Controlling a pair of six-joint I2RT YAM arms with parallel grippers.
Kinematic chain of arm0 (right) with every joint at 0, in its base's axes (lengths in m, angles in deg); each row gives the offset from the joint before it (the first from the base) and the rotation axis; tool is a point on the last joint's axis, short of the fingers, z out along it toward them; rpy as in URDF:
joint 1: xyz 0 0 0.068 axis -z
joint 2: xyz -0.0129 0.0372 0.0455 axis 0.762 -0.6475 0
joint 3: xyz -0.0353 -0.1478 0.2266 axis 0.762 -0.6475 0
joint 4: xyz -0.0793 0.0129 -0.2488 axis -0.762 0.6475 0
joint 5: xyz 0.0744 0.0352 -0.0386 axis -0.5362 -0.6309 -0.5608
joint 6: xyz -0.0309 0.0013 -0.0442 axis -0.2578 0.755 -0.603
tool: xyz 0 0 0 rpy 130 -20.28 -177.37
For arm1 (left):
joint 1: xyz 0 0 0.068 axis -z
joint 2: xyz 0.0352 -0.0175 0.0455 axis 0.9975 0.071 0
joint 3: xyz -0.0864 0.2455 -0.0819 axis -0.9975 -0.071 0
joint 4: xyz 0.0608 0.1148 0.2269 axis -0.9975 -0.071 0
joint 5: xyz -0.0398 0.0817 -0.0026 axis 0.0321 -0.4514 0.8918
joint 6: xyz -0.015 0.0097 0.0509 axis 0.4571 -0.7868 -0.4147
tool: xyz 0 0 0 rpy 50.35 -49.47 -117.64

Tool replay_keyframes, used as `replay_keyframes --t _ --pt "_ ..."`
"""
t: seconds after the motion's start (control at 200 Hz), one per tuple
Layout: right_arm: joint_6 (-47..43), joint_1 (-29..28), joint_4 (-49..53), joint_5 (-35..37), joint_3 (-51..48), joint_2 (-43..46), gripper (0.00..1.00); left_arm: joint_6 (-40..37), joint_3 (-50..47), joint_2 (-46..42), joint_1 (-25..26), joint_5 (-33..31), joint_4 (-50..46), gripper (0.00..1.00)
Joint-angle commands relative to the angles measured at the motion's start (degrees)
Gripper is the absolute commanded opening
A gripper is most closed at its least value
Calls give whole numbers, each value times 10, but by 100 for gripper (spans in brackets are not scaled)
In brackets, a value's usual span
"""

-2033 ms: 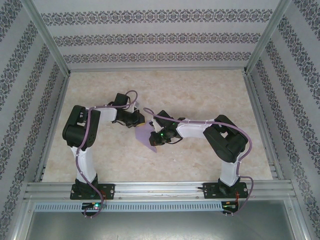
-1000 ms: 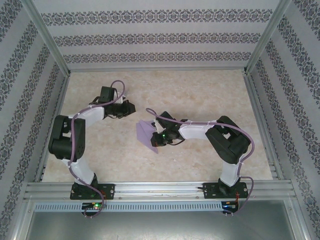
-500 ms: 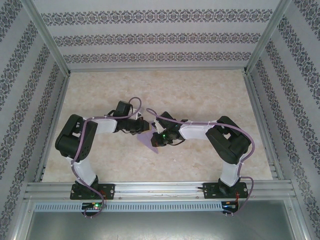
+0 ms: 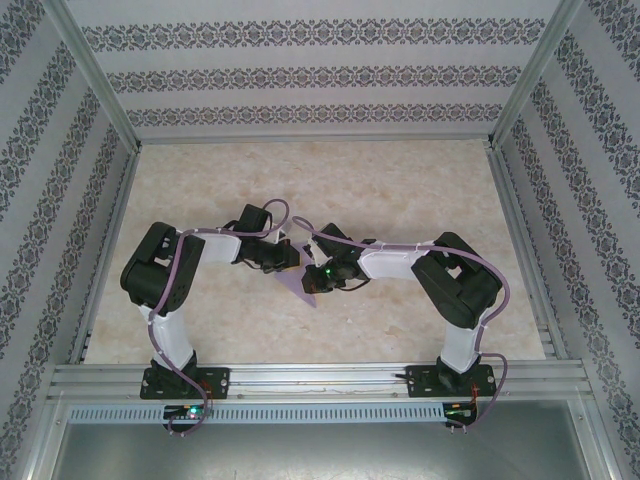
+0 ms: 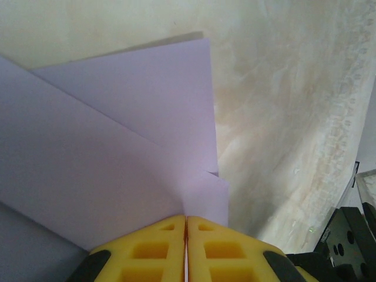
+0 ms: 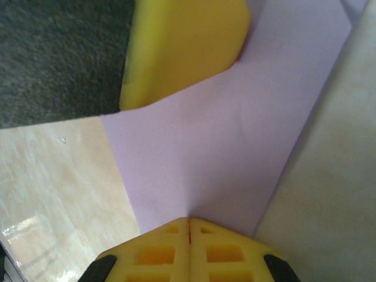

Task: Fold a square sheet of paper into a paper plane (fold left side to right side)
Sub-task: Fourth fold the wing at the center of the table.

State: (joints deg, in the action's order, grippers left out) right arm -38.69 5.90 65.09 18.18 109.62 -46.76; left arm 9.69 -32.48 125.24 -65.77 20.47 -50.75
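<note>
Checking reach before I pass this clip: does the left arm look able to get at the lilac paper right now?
Yes, it seems so: the left gripper is at the lilac paper, jaws shut on its edge. The right gripper pinches another edge and does not block it.

Overhead looks down — both wrists close on paper (image 5: 117, 135).

The beige marbled table (image 4: 400, 180) bears the folded lilac paper (image 4: 297, 282).
</note>
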Motion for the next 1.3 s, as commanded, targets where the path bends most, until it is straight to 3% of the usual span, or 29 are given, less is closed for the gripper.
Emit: replay_keyframes --t 0.0,0.305,0.55,1.294 --pt "3 4 126 41 -24 -20 0 -26 -12 22 -3 -62 -35 9" --pt "9 22 100 -1 23 54 0 -22 -30 19 -3 -65 -20 7" --pt "55 48 13 -37 -36 117 0 -4 -44 15 -2 -61 4 6" --pt "161 -5 -151 19 -41 2 0 -15 -36 15 -3 -69 -18 6"
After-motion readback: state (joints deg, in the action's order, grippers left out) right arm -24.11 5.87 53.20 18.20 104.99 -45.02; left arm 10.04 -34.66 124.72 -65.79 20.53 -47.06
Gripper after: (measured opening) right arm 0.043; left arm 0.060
